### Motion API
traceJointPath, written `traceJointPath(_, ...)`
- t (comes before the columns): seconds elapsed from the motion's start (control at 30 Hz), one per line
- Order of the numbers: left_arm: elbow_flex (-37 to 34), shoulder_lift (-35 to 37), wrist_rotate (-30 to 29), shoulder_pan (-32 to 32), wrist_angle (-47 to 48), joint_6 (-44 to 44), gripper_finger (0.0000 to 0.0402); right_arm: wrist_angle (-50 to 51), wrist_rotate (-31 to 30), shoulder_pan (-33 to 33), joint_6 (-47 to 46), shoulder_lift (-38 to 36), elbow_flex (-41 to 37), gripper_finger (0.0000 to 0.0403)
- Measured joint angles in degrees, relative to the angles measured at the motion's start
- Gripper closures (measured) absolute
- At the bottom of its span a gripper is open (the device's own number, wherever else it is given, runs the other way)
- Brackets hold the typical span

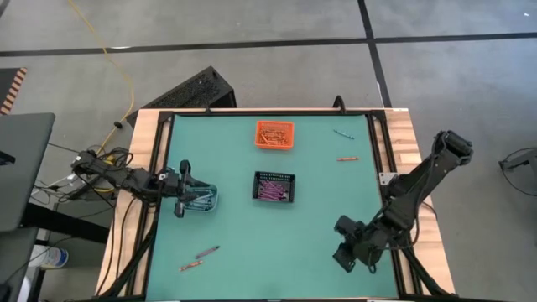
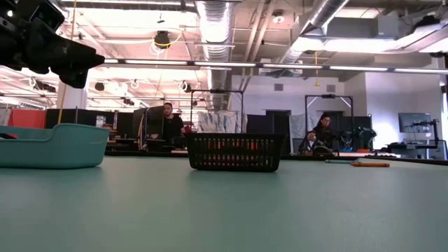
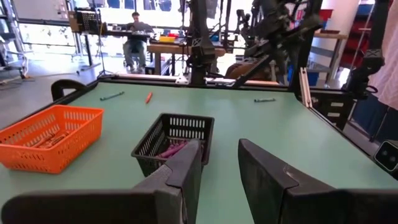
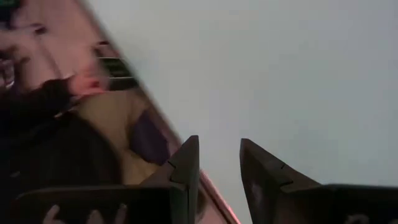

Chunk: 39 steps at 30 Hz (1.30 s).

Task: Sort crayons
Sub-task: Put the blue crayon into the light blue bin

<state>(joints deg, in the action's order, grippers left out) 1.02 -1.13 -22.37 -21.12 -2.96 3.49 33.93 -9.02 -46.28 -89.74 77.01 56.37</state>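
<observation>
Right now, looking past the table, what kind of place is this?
Probably a shared robotics lab or workshop. The low view shows exposed ceiling ducts and seated people at desks. The green table holds sorting bins like the orange bin between two robot arms.

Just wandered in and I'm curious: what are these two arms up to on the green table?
They are sorting crayons by colour into small bins. The left pincer hangs open and empty over the teal bin at the table's left edge. The right pincer, also open and empty, is moving near the table's right edge. The orange bin and the black bin already hold crayons. Loose ones remain: an orange crayon, a blue crayon and two more.
</observation>
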Motion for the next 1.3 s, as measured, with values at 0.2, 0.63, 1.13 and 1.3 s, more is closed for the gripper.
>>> traceJointPath(0.2,0.0,0.0,0.0,0.0,0.1,0.0,0.0306,6.4,8.4,1.8,5.6,6.6,7.4,0.0307)
traceJointPath(0.63,0.1,0.0,0.1,0.0,0.2,0.0,0.0306,27.7,15.4,2.9,6.0,14.7,17.8,0.0311)
traceJointPath(1.13,0.1,0.0,0.1,0.0,0.2,0.0,0.0306,36.4,15.7,0.6,-2.4,17.3,17.2,0.0311)
traceJointPath(1.3,0.1,0.0,0.1,0.0,0.2,0.0,0.0306,33.6,17.6,0.7,-3.9,17.5,13.7,0.0311)
